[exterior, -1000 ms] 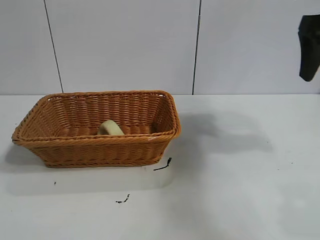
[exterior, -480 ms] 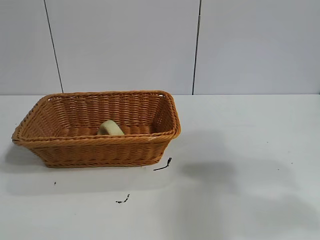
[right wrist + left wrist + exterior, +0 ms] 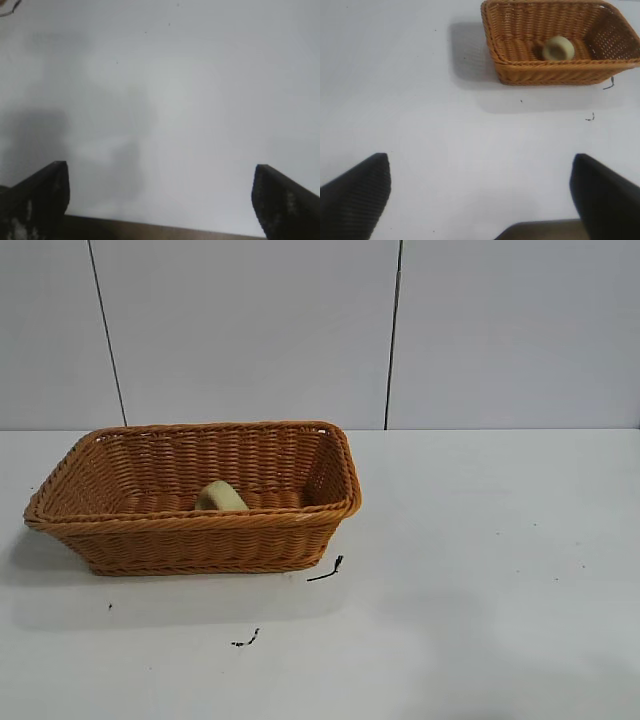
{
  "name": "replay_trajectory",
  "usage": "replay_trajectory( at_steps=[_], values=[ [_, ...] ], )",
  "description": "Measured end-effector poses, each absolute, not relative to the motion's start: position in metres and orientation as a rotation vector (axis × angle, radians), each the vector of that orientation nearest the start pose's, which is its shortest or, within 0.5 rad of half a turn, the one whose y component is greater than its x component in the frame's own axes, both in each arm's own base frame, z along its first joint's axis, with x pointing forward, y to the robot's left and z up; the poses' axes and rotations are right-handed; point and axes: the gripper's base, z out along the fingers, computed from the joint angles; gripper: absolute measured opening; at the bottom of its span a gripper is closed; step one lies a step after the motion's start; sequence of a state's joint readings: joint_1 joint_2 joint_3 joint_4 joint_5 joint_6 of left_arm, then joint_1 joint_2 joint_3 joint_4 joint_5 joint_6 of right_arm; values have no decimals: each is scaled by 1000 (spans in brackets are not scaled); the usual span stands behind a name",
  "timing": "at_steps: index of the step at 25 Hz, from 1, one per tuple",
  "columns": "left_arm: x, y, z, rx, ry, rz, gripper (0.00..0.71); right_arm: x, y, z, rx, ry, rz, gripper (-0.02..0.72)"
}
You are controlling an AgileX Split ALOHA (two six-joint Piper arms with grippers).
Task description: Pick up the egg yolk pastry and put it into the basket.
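Observation:
The orange-brown wicker basket (image 3: 195,502) stands on the white table at the left. The pale yellow-green egg yolk pastry (image 3: 221,497) lies inside it, leaning near the front wall. Both also show in the left wrist view, the basket (image 3: 560,75) far off and the pastry (image 3: 558,48) in it. My left gripper (image 3: 480,185) is open and empty over bare table, well away from the basket. My right gripper (image 3: 160,192) is open and empty over bare table. Neither gripper shows in the exterior view.
Small black marks (image 3: 326,570) lie on the table by the basket's front right corner, and another (image 3: 246,640) lies nearer the front. A grey panelled wall (image 3: 390,330) stands behind the table.
The right arm, seen at the top right one second ago, has left the exterior view. Its shadow on the table has faded. The basket and pastry have not moved.

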State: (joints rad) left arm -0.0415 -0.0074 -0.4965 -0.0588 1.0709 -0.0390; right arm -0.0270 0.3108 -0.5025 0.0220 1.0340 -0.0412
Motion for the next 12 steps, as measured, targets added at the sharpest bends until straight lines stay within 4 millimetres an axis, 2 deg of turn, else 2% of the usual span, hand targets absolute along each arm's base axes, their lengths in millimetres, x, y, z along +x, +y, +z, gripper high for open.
replay_trajectory(
  at_steps=[8,12],
  values=[
    [-6,-4,276,6,2051,-121,695,2,2,280,-11,2040,-9,689],
    [-6,-4,276,6,2051,-121,695,-4,2,280,-13,2006,-6,689]
  ],
)
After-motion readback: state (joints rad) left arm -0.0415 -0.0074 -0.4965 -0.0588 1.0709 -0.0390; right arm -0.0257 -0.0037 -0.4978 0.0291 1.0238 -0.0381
